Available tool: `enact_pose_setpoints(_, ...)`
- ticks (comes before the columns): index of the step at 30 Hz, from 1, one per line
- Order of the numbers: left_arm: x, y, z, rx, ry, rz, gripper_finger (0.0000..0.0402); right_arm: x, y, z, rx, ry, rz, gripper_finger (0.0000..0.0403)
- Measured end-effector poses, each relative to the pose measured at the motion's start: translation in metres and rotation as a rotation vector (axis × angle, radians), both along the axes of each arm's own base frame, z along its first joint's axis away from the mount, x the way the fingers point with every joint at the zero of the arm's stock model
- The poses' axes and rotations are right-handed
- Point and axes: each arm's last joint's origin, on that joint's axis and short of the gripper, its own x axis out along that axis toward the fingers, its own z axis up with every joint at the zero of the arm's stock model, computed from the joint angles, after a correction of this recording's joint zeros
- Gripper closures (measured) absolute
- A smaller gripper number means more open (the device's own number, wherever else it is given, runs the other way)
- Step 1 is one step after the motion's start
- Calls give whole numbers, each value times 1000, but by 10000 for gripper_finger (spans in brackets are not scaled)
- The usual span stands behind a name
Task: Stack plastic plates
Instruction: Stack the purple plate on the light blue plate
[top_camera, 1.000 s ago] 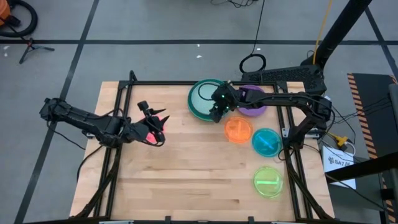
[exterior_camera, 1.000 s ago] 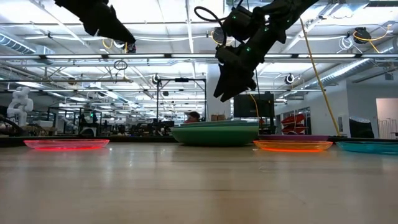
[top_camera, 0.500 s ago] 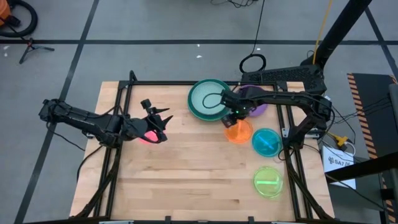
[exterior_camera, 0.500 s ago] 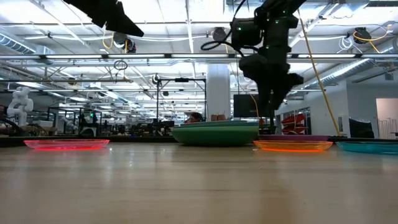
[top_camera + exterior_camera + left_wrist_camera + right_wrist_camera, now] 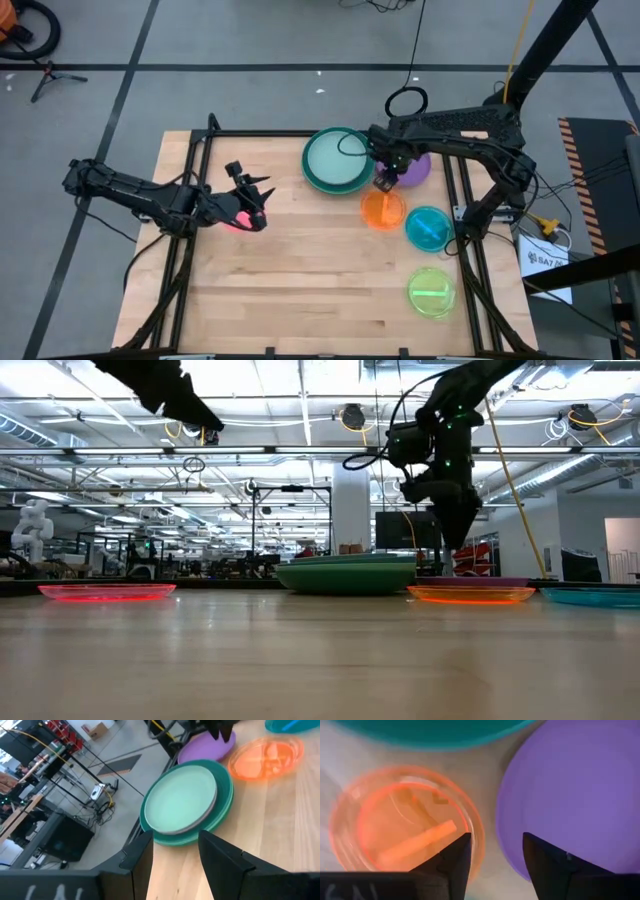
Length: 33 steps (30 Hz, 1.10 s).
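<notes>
A stack of dark green, teal and mint plates [image 5: 337,160] [image 5: 180,805] rests on the table's far side. To its right lie a purple plate [image 5: 412,167] [image 5: 570,790], an orange plate [image 5: 383,211] [image 5: 405,820], a blue-teal plate [image 5: 428,228] and a translucent lime plate [image 5: 432,292]. A pink plate [image 5: 233,219] [image 5: 105,592] lies at mid-left. My right gripper [image 5: 384,182] [image 5: 495,850] hangs open, pointing down over the gap between the orange and purple plates. My left gripper [image 5: 252,192] [image 5: 175,852] hovers open above the pink plate.
A black metal frame [image 5: 190,160] runs around the wooden table [image 5: 300,290]. The near-left half of the table shows bare wood. The right arm [image 5: 470,135] reaches over the purple plate from the right. Cables lie on the floor beyond the far edge.
My right gripper has swung from above the green stack's right rim toward the table's right, turning until its fingers point down between the orange and purple plates. The plates have stayed where they were.
</notes>
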Motion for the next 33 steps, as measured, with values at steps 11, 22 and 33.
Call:
enact_pose_setpoints(11, -11, 2, 1, -24, 15, 26, 238, -11, 1, -35, -16, 2, 196, 234)
enact_pose_setpoints(22, -13, 7, 1, -23, 27, 53, 238, -14, -13, -50, -103, -100, 160, 234)
enact_pose_setpoints(33, -12, 13, 1, -25, 20, 81, 238, -18, -16, -67, -184, -145, 116, 234)
